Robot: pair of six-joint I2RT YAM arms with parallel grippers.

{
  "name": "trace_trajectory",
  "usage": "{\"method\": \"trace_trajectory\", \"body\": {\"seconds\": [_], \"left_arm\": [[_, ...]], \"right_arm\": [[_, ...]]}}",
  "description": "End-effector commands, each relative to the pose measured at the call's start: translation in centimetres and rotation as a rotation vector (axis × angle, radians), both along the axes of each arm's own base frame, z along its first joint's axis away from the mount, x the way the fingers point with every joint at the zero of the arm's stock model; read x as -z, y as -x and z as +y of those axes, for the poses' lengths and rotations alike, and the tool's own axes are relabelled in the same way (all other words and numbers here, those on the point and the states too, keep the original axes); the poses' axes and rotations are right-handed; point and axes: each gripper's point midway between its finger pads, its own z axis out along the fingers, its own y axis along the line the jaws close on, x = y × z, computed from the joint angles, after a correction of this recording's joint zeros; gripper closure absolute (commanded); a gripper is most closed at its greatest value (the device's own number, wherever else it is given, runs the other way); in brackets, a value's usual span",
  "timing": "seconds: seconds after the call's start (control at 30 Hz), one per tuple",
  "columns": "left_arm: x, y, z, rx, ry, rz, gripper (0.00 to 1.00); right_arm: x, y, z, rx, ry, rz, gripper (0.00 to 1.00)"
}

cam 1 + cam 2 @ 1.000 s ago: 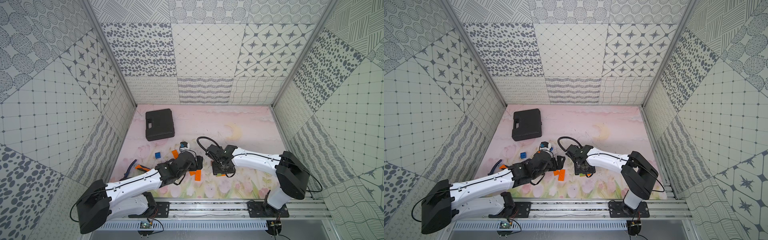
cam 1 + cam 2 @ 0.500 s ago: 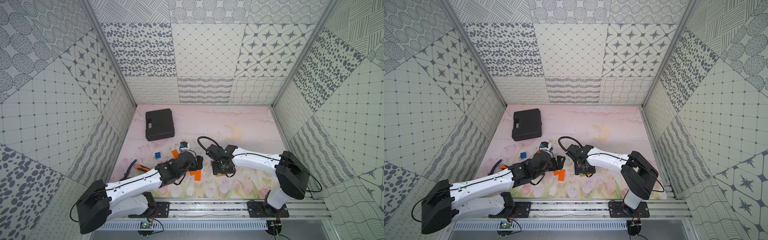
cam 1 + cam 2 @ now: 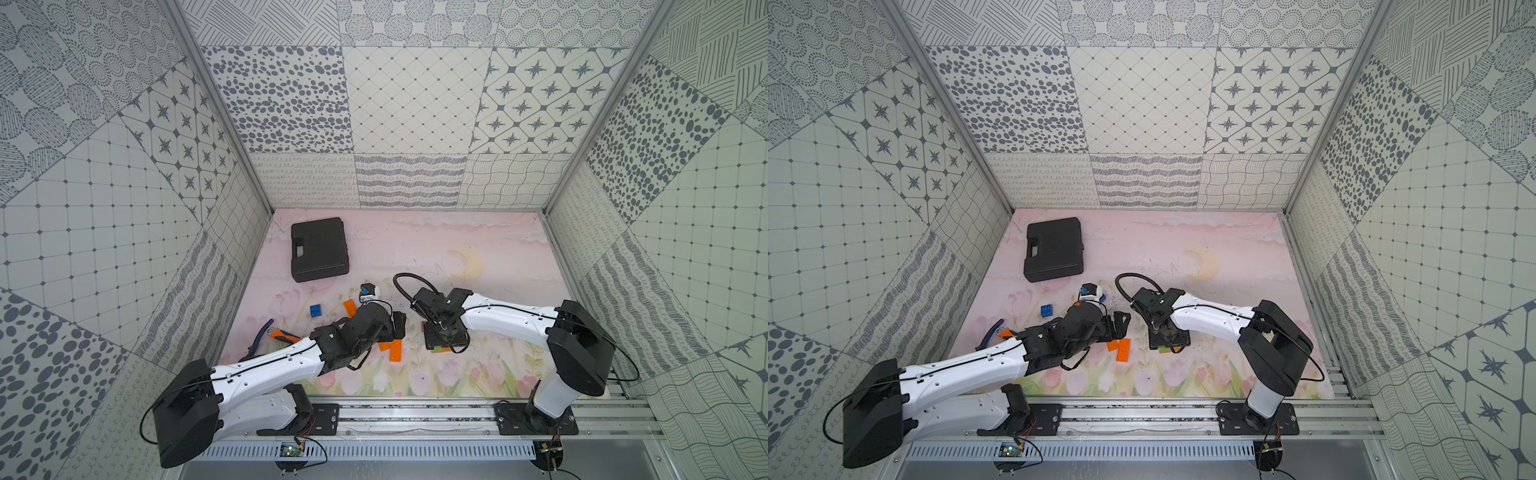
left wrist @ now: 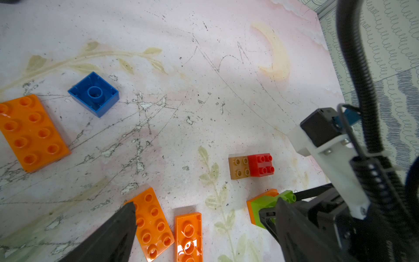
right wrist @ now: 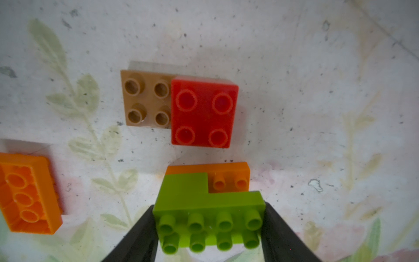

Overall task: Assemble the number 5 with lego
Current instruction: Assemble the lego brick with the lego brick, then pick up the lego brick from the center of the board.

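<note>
Right tool clamps green brick endwise, seated over orange brick, likely pressing them joined. Left tool gapes wide, empty.

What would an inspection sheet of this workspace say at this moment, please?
Surface: pink floral mat, scratched and scuffed.
Job's things: green brick overlapping an orange brick; red square on a brown brick; far orange oblong, studs-up orange oblong, upturned orange oblong, upturned blue square, studs-up blue square, all loose.
Clutter: black case; orange-handled tool.
Grippers: left gripper open, empty; right gripper with jaws closed on the green brick's ends.
Cables: black hose looping near the right gripper.
Surroundings: patterned wall panels; metal rail in front.
</note>
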Motion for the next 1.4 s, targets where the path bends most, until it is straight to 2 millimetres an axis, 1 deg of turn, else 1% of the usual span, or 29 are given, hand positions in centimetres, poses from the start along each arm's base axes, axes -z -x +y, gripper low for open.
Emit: {"method": "trace_trajectory", "body": {"seconds": [0.0,0.2,0.37,0.53,0.7,0.73,0.83,0.97,1.13,1.27,1.37], "left_arm": [[-0.6,-0.2,-0.6,0.018,0.02,-0.015,0.01],[-0.7,-0.2,-0.7,0.022,0.021,-0.017,0.01],[-0.8,-0.2,-0.6,0.021,0.023,-0.02,0.01],[-0.9,-0.2,-0.6,0.022,0.023,-0.021,0.01],[-1.0,-0.1,-0.6,0.023,0.026,-0.023,0.01],[-1.0,-0.2,-0.5,0.022,0.024,-0.023,0.01],[-1.0,-0.1,-0.5,0.025,0.024,-0.025,0.01],[-1.1,-0.1,-0.7,0.03,0.03,-0.028,0.01],[-1.0,0.0,-1.2,0.054,0.032,-0.022,0.01],[-0.8,0.0,-1.3,0.059,0.032,-0.017,0.01],[-0.8,0.0,-1.4,0.059,0.032,-0.015,0.01]], "right_arm": [[5.0,1.5,-1.8,-0.005,0.104,0.089,0.43],[5.2,1.6,-1.6,0.001,0.088,0.092,0.43],[4.8,1.5,-1.4,0.0,0.074,0.082,0.42],[3.4,1.1,-0.7,0.003,0.029,0.055,0.34],[1.4,0.3,0.0,0.005,-0.02,0.006,0.21],[1.1,0.2,0.1,0.005,-0.027,-0.002,0.2],[0.5,-0.1,0.2,0.007,-0.04,-0.023,0.13],[0.7,-0.4,0.0,0.019,-0.048,-0.045,0.09],[1.7,-0.8,0.5,-0.001,-0.09,-0.028,0.09],[2.3,-1.3,0.3,-0.004,-0.082,-0.025,0.09],[2.9,-1.2,0.1,-0.016,-0.066,-0.01,0.12]]}}
